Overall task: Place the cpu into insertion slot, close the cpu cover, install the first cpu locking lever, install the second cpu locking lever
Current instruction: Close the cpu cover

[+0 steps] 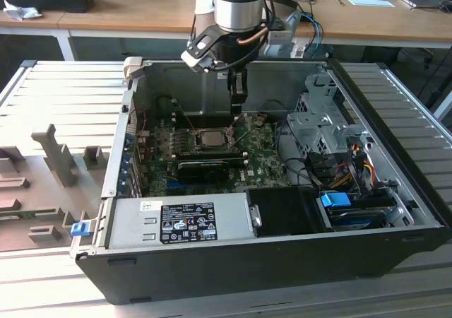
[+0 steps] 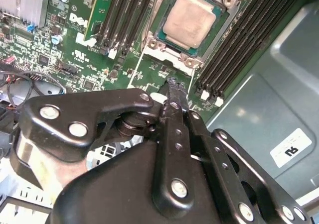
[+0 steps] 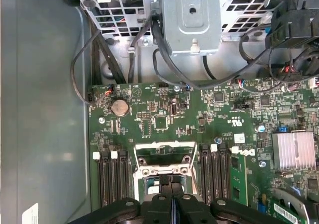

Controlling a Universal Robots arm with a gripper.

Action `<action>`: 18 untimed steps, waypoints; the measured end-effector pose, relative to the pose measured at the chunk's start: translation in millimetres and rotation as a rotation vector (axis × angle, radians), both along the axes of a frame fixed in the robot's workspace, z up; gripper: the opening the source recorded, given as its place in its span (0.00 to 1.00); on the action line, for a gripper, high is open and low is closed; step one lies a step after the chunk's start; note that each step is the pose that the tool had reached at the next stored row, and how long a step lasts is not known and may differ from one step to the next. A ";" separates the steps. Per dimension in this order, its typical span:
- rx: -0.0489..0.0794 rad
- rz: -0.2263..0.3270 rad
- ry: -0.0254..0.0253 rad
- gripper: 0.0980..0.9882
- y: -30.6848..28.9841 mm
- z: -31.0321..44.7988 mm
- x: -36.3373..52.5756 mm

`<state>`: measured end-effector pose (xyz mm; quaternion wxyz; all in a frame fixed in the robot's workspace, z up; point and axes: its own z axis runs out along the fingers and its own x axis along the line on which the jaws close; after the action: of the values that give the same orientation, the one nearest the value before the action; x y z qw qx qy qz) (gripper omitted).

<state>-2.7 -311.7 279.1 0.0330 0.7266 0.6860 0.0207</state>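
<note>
The tool [image 1: 237, 108] hangs from the arm inside the open computer case [image 1: 395, 191], just above the green circuit board [image 1: 261, 148]. It is at the edge of the insertion slot [image 2: 162, 35] that faces the exterior view's right. Its two black fingers [image 2: 172, 92] are pressed flat together with nothing between them, as both wrist views show.

The cpu [image 2: 189, 21] lies flat in the insertion slot with its dull silver top bare; in the exterior view it is a pale square [image 1: 210, 137] just beside the tool's tip. The cpu cover [image 3: 163, 145] is swung up off the insertion slot. In the first wrist view it is a silvery frame with a square window, just beyond the tool's tip [image 3: 170, 180]. Whether the tip touches it I cannot tell.

Long black memory slots [image 3: 110, 176] run along both sides of the insertion slot. A finned silver heatsink [image 3: 294, 152] sits on the board well away from the slot. The case rests on a grey slatted table [image 1: 63, 95].
</note>
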 end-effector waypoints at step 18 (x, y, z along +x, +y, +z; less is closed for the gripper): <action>0.004 0.043 0.0056 0.01 -0.7 -10.1 37.4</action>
<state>34.7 -312.4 269.0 0.0291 0.7119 0.7014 0.0208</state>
